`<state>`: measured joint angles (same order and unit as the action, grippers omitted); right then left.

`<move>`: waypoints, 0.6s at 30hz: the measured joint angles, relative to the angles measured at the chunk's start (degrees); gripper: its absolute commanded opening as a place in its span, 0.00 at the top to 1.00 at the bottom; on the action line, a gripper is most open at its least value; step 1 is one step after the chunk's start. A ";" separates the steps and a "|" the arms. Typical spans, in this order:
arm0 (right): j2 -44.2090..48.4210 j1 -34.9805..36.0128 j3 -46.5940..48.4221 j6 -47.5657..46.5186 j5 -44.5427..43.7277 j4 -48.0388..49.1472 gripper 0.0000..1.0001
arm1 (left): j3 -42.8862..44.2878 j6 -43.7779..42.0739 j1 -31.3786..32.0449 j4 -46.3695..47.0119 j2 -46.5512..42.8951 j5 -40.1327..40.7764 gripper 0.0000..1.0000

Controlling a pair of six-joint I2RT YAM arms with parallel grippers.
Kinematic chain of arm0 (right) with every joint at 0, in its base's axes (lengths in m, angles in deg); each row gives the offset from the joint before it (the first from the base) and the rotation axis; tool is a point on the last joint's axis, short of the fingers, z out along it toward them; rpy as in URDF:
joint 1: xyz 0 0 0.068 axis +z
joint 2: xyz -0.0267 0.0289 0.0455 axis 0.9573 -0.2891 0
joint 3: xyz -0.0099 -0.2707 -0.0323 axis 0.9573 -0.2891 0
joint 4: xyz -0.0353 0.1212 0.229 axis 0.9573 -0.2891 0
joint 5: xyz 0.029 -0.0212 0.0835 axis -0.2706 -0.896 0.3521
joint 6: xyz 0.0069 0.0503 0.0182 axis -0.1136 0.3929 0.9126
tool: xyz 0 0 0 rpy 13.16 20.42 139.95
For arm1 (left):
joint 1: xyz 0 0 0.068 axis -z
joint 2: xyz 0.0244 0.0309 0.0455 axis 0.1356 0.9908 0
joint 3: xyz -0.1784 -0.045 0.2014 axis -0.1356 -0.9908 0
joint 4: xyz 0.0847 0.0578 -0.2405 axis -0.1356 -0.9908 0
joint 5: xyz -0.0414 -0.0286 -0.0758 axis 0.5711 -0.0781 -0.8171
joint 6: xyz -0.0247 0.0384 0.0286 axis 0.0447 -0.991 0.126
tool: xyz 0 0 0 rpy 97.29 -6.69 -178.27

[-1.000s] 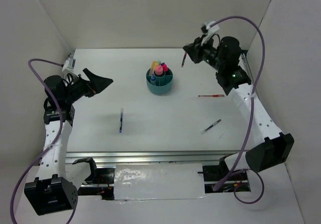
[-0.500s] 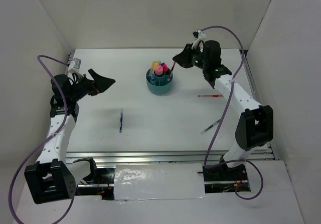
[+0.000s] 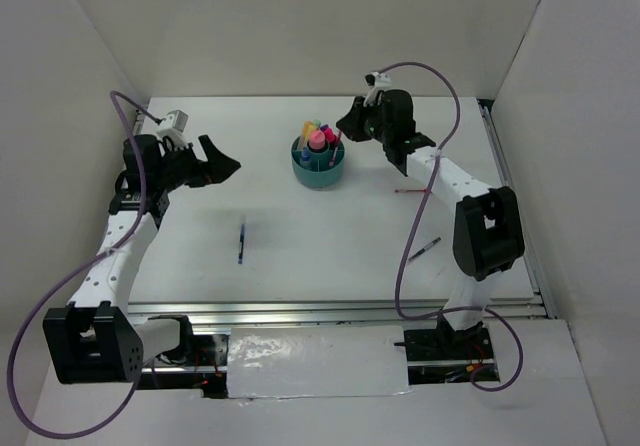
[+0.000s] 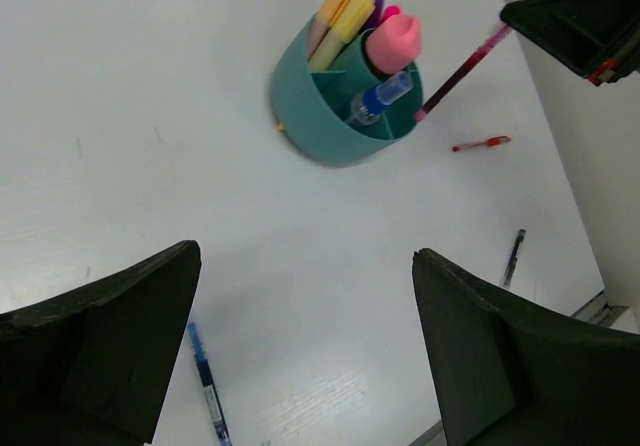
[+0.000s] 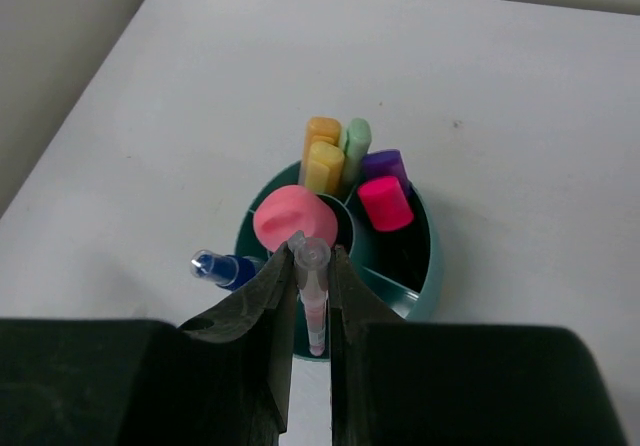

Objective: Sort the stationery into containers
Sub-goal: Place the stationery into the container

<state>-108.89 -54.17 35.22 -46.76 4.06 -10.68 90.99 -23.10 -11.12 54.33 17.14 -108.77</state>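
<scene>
Counting three loose pens: one blue pen (image 3: 241, 241) near-left, one red pen (image 3: 420, 191) right, one black pen (image 3: 422, 251) near-right. My right gripper (image 5: 312, 266) pinches a fourth pen (image 5: 316, 311), its tip at the one teal organizer (image 3: 318, 176); left gripper (image 4: 305, 261) spread, empty.

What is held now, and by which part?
The right end effector holds a red pen near its top end; the left end effector is empty.

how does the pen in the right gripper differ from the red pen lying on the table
The held pen is pinched in the right gripper, steeply tilted, tip at the teal organizer; the loose red pen lies flat on the table, untouched. The held pen looks pinkish; the loose red pen brighter red. Both are thin.
</scene>
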 measured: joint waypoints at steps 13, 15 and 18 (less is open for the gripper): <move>-4.37 2.08 0.28 -0.98 -6.43 2.12 0.88 | -2.05 -1.64 1.22 -7.50 -0.15 5.46 0.01; -4.90 2.47 0.28 -0.92 -7.32 2.05 0.86 | -1.81 -1.90 1.60 -10.27 0.55 7.80 0.01; -5.14 2.93 0.28 -0.83 -7.76 2.10 0.77 | -0.48 -3.08 2.34 -14.78 3.50 11.15 0.01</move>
<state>-114.03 -51.24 35.51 -47.59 -3.70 -8.58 90.51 -26.18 -8.79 39.55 20.64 -97.63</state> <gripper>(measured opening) 0.207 0.993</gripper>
